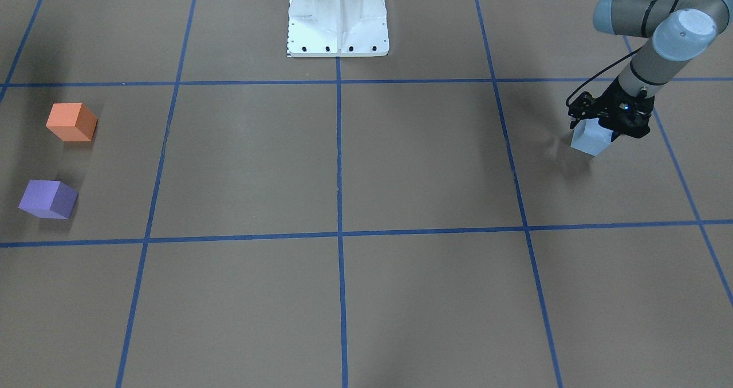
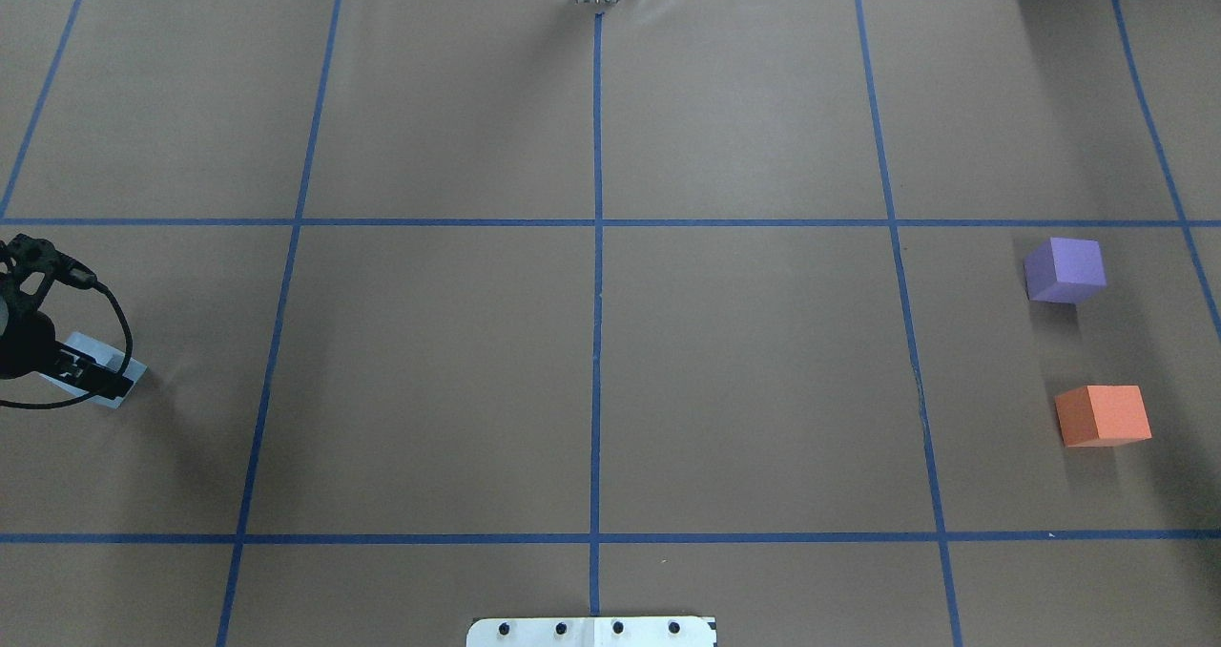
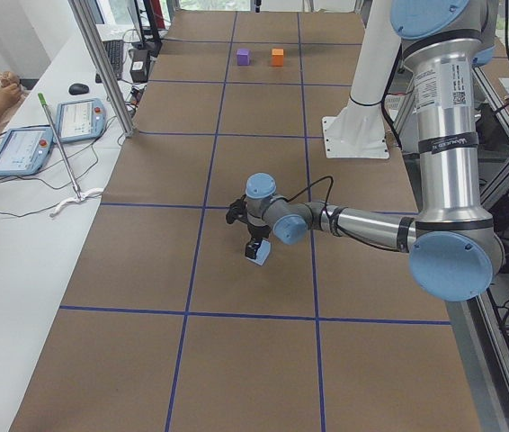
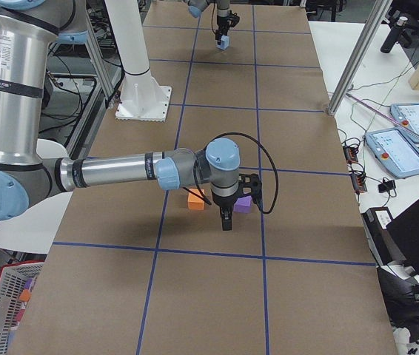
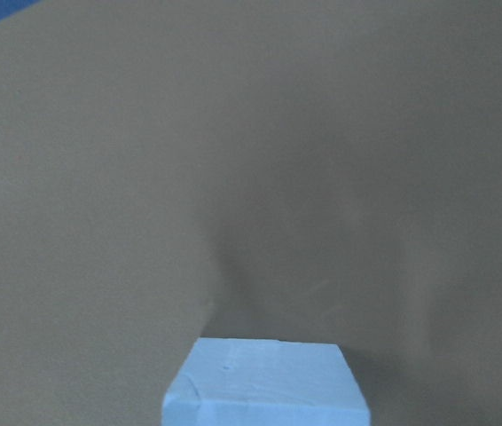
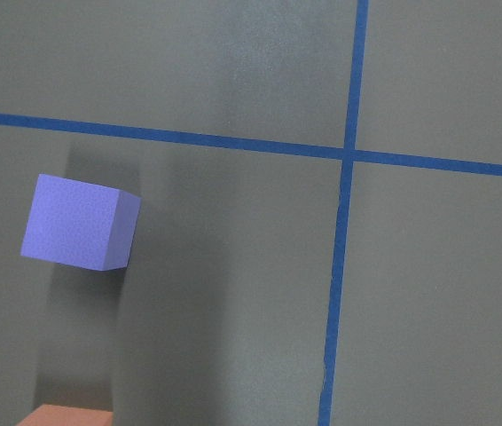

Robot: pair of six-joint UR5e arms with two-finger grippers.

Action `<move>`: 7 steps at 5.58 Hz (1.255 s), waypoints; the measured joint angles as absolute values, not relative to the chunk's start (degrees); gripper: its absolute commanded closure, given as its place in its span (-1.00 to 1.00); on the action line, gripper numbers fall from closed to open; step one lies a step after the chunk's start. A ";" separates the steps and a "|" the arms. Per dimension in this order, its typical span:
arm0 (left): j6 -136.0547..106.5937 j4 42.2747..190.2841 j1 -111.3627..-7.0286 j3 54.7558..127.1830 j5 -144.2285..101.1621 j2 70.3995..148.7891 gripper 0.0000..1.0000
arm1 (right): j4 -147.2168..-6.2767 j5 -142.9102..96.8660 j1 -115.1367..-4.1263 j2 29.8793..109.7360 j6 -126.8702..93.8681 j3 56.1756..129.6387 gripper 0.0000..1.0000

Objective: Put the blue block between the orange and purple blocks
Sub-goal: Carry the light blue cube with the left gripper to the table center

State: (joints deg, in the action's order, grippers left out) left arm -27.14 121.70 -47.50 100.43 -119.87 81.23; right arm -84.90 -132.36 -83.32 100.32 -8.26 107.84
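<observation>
Our left pincer [image 1: 596, 127] grips the pale blue foam cube [image 1: 590, 143]; whether our right pincer [image 4: 226, 220] is clenched we cannot tell.

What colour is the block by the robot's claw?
Pale blue. The blue block at the left gripper shows best in the exterior front-facing view.

gap between orange block [image 2: 1104, 416] and purple block [image 2: 1065, 270] open, wide table [image 2: 744, 380] stretch alongside; right hand [image 4: 226, 224] hanging near the pair
</observation>
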 measured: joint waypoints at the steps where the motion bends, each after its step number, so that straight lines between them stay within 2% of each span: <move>1: -27.03 121.79 -47.16 99.20 -120.09 81.70 0.91 | -84.90 -132.36 -83.32 100.31 -8.26 107.84 -1.00; 2: -27.02 121.77 -47.07 98.86 -120.48 82.34 0.95 | -84.90 -132.36 -83.32 100.29 -8.26 107.84 -1.00; 4: -28.68 118.86 -47.09 101.95 -125.93 86.34 0.88 | -84.90 -132.36 -83.32 100.22 -8.26 107.84 -1.00; 6: -38.40 104.48 -45.89 103.21 -128.15 102.75 0.87 | -84.61 -132.36 -83.32 100.30 -8.45 107.84 -1.00; 7: -45.90 97.36 -42.66 101.29 -127.88 113.41 0.73 | -84.10 -132.39 -83.32 100.34 -8.69 107.82 -1.00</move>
State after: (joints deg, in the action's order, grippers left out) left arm -45.90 97.36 -42.66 101.29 -127.88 113.41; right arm -84.10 -132.39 -83.32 100.34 -8.69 107.82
